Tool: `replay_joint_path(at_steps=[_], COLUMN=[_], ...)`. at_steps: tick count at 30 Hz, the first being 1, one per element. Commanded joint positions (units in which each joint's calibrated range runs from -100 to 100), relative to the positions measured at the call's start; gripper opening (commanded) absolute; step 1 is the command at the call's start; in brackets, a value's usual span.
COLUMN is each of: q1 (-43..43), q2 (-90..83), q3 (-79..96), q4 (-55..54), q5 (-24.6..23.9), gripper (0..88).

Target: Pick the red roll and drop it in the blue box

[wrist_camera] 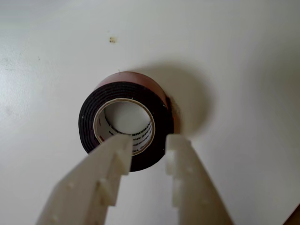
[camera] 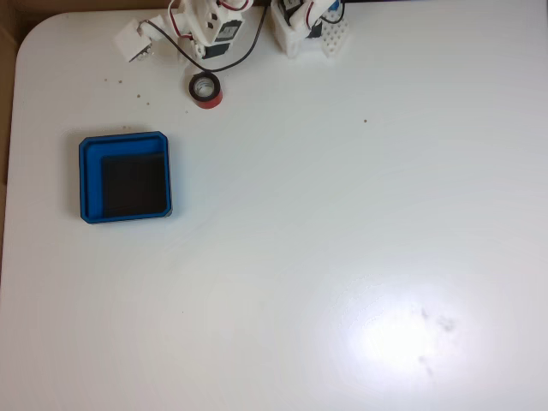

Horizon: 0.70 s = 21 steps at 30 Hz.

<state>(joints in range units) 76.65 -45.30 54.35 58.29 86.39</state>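
Observation:
The red roll (camera: 205, 90) rests on the white table near the top edge of the fixed view, just below the white arm (camera: 210, 30). From the wrist view I look down on the roll (wrist_camera: 123, 101): a dark ring face, a pale hollow core and a red outer side. My gripper (wrist_camera: 147, 143) is open, its two cream fingers apart. The left finger (wrist_camera: 112, 159) overlaps the core and the right finger (wrist_camera: 180, 159) is outside the ring, so the near wall lies between them. The blue box (camera: 89, 175), with its black floor, sits at the left, well apart from the roll.
A white block (camera: 133, 40) and a black cable (camera: 244, 53) lie beside the arm's base at the top. Another white part (camera: 312, 30) stands to their right. The table's rounded corner (camera: 26, 38) is at the upper left. A few dark specks (camera: 120, 82) dot the surface.

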Motion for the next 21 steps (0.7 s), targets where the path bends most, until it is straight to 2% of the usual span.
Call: replay_joint_path(at_steps=[1, 21], q1=[0.0, 0.1], q2=[2.57, 13.03], q3=[-6.46, -10.14], q4=[0.29, 0.29], q5=[-0.06, -0.32], gripper=[0.8, 0.9])
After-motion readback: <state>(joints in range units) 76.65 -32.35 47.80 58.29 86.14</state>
